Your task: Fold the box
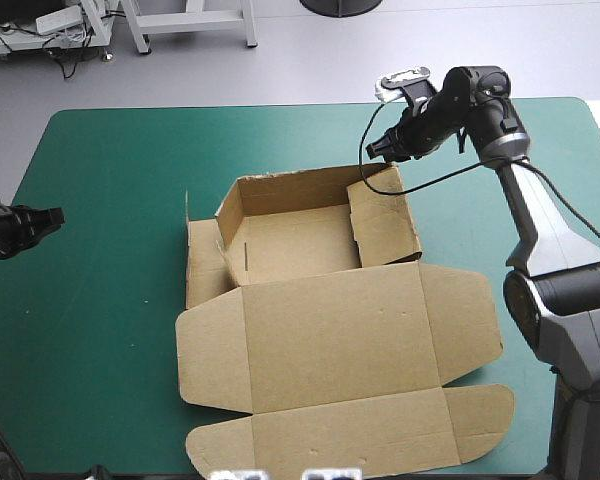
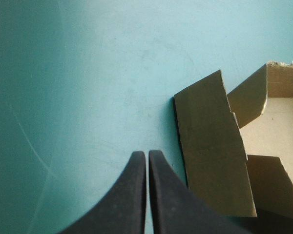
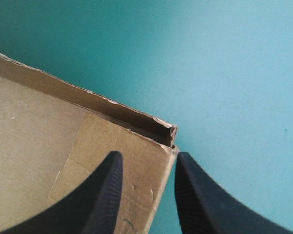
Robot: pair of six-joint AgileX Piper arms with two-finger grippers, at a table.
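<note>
On the table, edge to edge: teal-green cover (image 1: 110, 170), flat, bearing everything listed below.

At the middle of that cover: cut sheet of brown board, the box (image 1: 330, 400), partly raised.
- Near half: broad lid panel (image 1: 335, 335), flat on the cover, with rounded end flaps and front strip spread out, none creased up.
- Far half: open tray (image 1: 300, 250), with far, left and right walls upright and the right wall doubled inward over the floor.
- Beside the tray's left wall: narrow side flap (image 1: 198, 262), out beyond the wall and not tucked; lying flat or tilted, cannot tell which.

At the tray's far right corner: right gripper (image 1: 376, 150), two black curved-fin fingers spread apart. Straddles that corner in the right wrist view, the wall's top edge just between the fingers; contact not evident.

Near the table's left edge, well apart from the box: left gripper (image 1: 48, 218), black fingers pressed together into one point, pinching nothing. Faces the loose side flap in its wrist view, with bare cover between.

Progress, by judgement: about midway.
- Done: tray walls standing.
- Left: loose side flap to tuck, right wall perhaps to seat more firmly, lid flaps not yet worked.
</note>
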